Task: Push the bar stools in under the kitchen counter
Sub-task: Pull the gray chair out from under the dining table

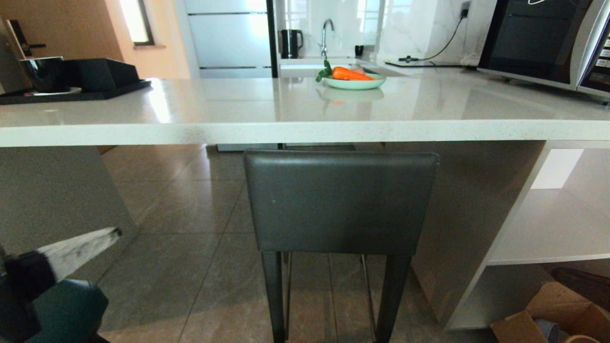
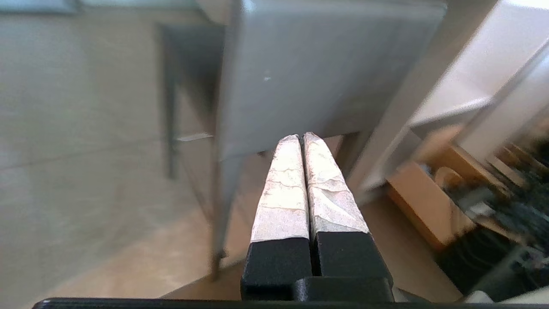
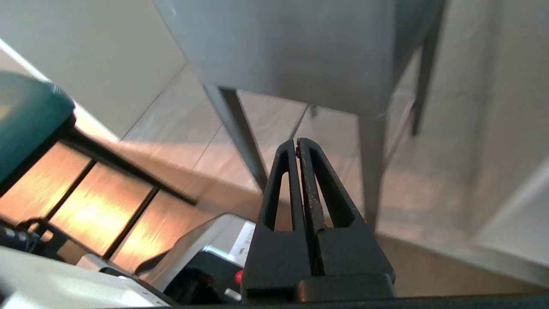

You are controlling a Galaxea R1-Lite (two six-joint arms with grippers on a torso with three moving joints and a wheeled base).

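The dark grey bar stool (image 1: pixel 340 202) stands straight ahead, its square back just below the thick edge of the white kitchen counter (image 1: pixel 305 131). The teal stool (image 1: pixel 66 309) shows only as a rounded corner at the lower left, and also in the right wrist view (image 3: pixel 30 116). My left gripper (image 1: pixel 114 233) rises at the lower left, shut and empty, short of the grey stool and pointing toward it. In the left wrist view its white-taped fingers (image 2: pixel 302 137) aim at the grey stool's back (image 2: pixel 317 73). My right gripper (image 3: pixel 297 141) is shut and empty, below the grey stool's back (image 3: pixel 291 47).
A plate with a carrot (image 1: pixel 353 78), a black tray (image 1: pixel 71 90) and a microwave (image 1: pixel 548 43) sit on the counter. White open shelving (image 1: pixel 548 228) stands right of the stool, with cardboard boxes (image 1: pixel 548 314) on the floor. The counter's slab leg (image 1: pixel 47 200) is at left.
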